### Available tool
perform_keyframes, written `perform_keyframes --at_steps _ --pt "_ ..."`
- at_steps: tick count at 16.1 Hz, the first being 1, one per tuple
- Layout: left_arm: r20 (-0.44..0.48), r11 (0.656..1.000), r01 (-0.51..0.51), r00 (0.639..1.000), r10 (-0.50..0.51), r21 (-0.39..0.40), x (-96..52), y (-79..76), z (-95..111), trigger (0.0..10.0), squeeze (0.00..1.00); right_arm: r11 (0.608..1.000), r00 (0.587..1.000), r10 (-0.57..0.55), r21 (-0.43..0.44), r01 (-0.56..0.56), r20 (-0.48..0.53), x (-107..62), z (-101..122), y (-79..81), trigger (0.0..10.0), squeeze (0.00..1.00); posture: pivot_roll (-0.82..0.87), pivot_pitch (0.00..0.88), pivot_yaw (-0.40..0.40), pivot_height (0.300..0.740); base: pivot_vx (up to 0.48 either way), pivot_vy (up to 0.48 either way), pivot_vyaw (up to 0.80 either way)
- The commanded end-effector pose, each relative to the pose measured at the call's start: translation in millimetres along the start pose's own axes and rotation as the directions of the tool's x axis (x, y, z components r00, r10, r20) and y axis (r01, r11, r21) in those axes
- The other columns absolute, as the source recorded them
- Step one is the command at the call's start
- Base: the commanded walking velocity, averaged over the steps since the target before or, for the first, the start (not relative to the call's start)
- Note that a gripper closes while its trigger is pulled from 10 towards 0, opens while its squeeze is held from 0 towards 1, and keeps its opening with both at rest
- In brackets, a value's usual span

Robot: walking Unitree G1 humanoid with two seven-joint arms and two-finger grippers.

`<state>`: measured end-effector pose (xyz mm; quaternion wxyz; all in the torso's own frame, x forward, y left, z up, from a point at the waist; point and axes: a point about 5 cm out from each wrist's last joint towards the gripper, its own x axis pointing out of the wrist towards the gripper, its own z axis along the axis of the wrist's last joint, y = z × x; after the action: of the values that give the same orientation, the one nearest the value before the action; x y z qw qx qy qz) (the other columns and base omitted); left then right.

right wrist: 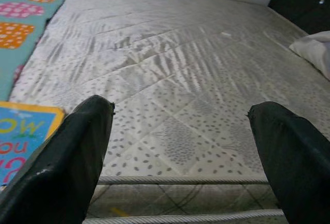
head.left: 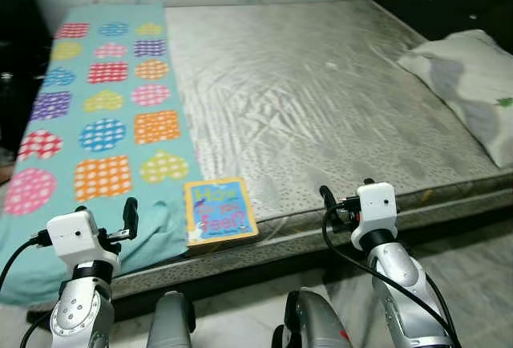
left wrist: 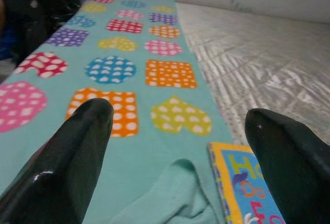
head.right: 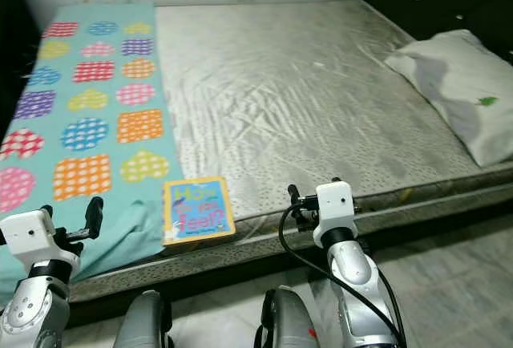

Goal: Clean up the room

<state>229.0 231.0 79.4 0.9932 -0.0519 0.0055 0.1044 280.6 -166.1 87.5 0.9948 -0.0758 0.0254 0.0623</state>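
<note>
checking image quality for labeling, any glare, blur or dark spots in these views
Eye views: sharp, sheen on the mattress, dark upper corners. Left wrist view: left gripper fingers soft-focus, blanket clear. Right wrist view: right gripper fingers blurred, glossy highlights.

The mattress (head.left: 321,83) is bare quilted cloth with a faint satin sheen, stitched in ridges and printed with small grey specks, wrinkled across its middle. Along the mattress's left side lies a blanket (head.left: 104,115) of soft, matt fleece. A book (head.left: 220,210) at the mattress's near edge has a smooth, slightly glossy card cover. The pillow (head.left: 473,83) on the mattress's right side is matt woven cloth. The left hand (left wrist: 180,152) and right hand (right wrist: 180,146) have fingers (left wrist: 67,162) of glossy black plastic.
</note>
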Motion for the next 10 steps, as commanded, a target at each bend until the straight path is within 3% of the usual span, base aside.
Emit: perform_keyframes --at_steps 1,8,10 --pt "0.006 1.000 0.017 1.000 -0.017 0.001 -0.6 -2.3 1.9 10.0 0.00 1.000 1.000 0.010 -0.012 -0.010 0.003 1.5 0.3 -0.6 10.0 0.00 -0.08 0.100 -0.038 0.620 0.330 0.000 0.00" --pt "0.000 1.000 0.024 1.000 -0.024 -0.003 -0.5 -2.6 1.7 10.0 0.00 1.000 1.000 0.010 -0.010 -0.010 -0.002 2.0 -0.3 -0.1 10.0 0.00 -0.08 0.111 -0.038 0.620 0.319 0.000 0.00" --pt "-0.004 1.000 0.021 1.000 -0.021 -0.001 -0.3 -2.2 1.6 10.0 0.00 1.000 1.000 0.008 -0.008 -0.008 -0.002 2.6 -0.8 -0.2 10.0 0.00 -0.07 0.111 -0.037 0.620 0.000 0.000 0.00"
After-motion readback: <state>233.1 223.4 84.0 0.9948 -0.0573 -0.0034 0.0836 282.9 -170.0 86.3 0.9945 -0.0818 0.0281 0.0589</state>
